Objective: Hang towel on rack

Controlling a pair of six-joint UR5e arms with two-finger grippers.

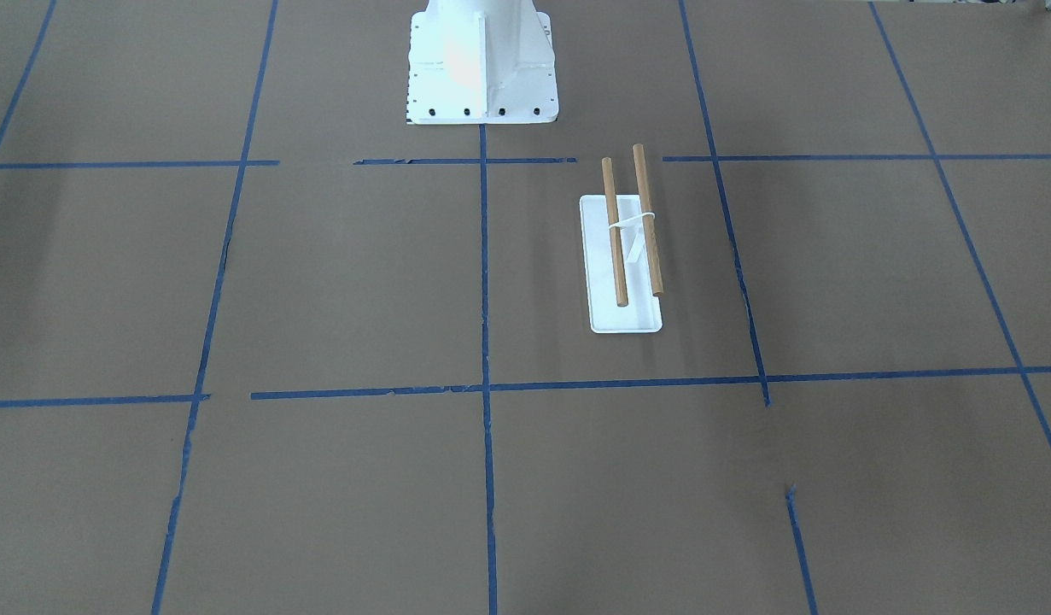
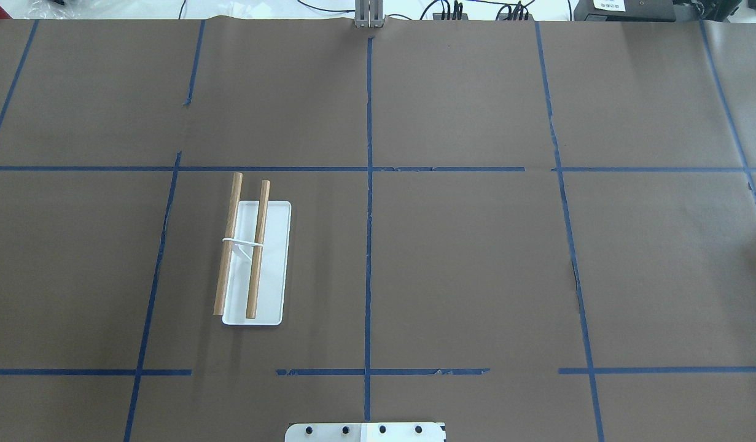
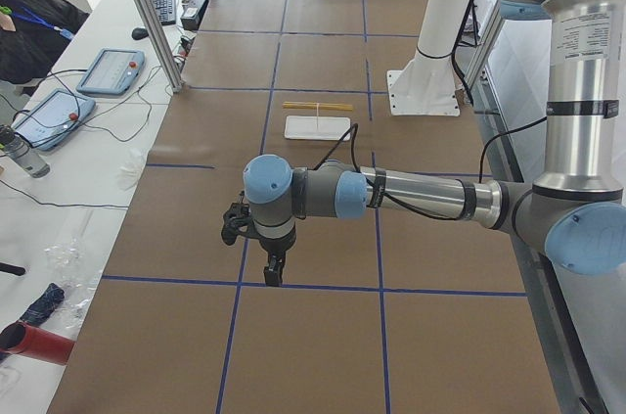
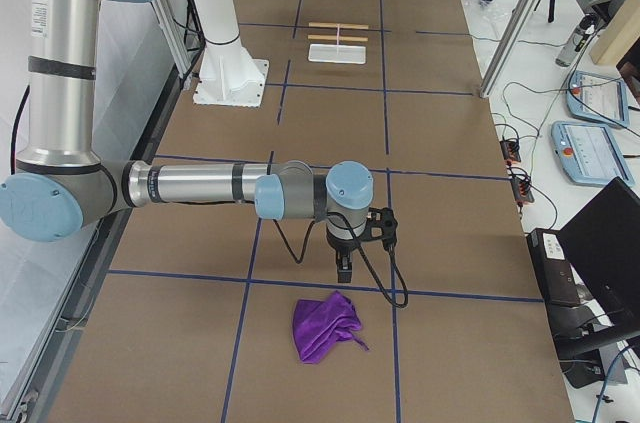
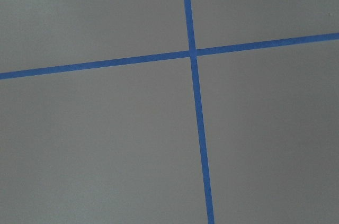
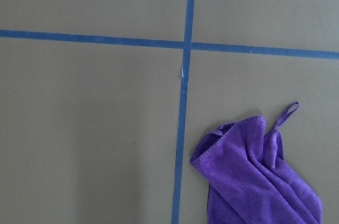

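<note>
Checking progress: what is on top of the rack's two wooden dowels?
Nothing drapes over the two light-brown wooden dowels; only their thin white bracket crosses them. The flat white base shows beneath, partly covered. The crumpled purple towel lies elsewhere on the brown table.

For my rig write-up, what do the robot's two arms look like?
The left arm and the right arm are silver tubes with pale blue joint caps and black rings. Each ends in a small black pincer, the left pincer and the right pincer, fed by a loose black cable.
</note>
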